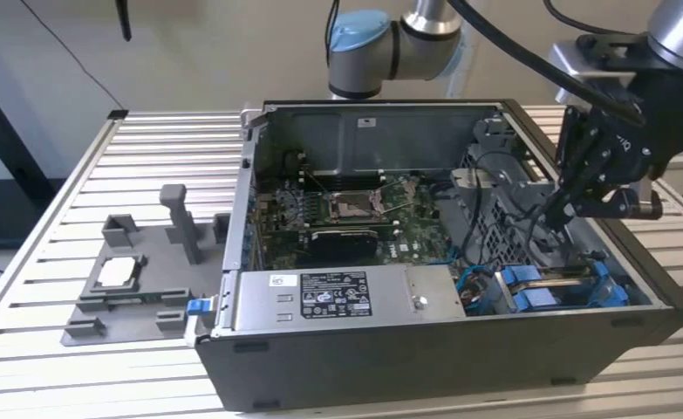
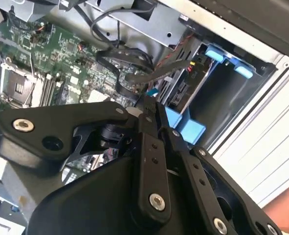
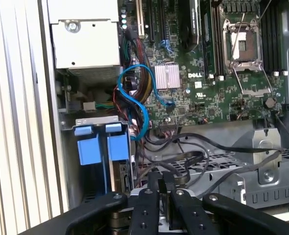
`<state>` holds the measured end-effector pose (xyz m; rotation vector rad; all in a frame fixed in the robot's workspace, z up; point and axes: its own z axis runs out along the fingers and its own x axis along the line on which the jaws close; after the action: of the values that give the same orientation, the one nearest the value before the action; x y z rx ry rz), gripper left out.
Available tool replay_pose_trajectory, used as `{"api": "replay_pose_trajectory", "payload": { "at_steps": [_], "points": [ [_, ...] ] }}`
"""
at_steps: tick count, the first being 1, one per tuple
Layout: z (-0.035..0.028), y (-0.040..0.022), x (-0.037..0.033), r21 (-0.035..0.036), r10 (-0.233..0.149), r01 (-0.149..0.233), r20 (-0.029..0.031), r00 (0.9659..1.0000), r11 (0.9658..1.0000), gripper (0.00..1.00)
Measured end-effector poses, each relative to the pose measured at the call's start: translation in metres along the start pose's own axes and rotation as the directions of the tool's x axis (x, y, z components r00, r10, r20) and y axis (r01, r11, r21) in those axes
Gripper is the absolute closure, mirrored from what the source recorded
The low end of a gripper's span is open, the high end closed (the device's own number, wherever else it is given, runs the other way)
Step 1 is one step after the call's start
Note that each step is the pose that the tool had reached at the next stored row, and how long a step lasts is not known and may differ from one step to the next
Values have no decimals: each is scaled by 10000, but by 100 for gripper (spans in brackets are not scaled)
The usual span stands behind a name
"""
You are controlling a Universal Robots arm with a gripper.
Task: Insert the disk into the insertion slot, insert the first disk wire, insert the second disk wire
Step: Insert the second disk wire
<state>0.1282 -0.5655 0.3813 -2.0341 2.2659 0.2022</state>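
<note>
The disk (image 1: 539,297) sits inside the insertion slot (image 1: 603,262), the grey drive cage at the front corner of the open case on the exterior view's right. Its blue carrier (image 3: 117,147) shows in the first wrist view beside a second blue tab. The carrier (image 2: 188,125) also lies just past the fingers in the second wrist view. My gripper (image 1: 568,208) hangs above the case over the cage side. The gripper (image 3: 166,185) is shut, its tips close to loose black cables (image 3: 198,156). I cannot tell whether anything is pinched. A blue wire (image 3: 134,90) loops beside the cage.
The grey labelled power-supply box (image 1: 341,295) fills the case's front. The motherboard (image 1: 353,214) lies in the middle. A grey fixture (image 1: 132,279) stands on the slatted table (image 1: 51,367) at the exterior view's left. The case walls (image 1: 655,288) rise around the cage.
</note>
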Motion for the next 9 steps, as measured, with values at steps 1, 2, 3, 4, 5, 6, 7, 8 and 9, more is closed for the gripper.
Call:
{"api": "replay_pose_trajectory", "payload": {
  "at_steps": [1,2,3,4,5,6,7,8,9],
  "points": [
    [1,0,13,-2,-11,11,0,10000,10000,84],
    [-1,-1,32,-4,-22,22,-2,10000,10000,84],
    [-2,-2,50,-5,-30,30,-2,10000,10000,84],
    [-4,-4,79,-7,-44,44,-3,10000,10000,84],
    [-5,-6,102,-9,-54,54,-2,10000,10000,84],
    [-6,-8,124,-10,-65,65,-3,10000,10000,84],
    [-7,-11,145,-12,-77,77,-3,10000,10000,84],
    [-7,-13,167,-15,-92,92,-4,10000,10000,84],
    [-8,-14,183,-16,-104,104,-5,9999,9999,84]
  ]
}}
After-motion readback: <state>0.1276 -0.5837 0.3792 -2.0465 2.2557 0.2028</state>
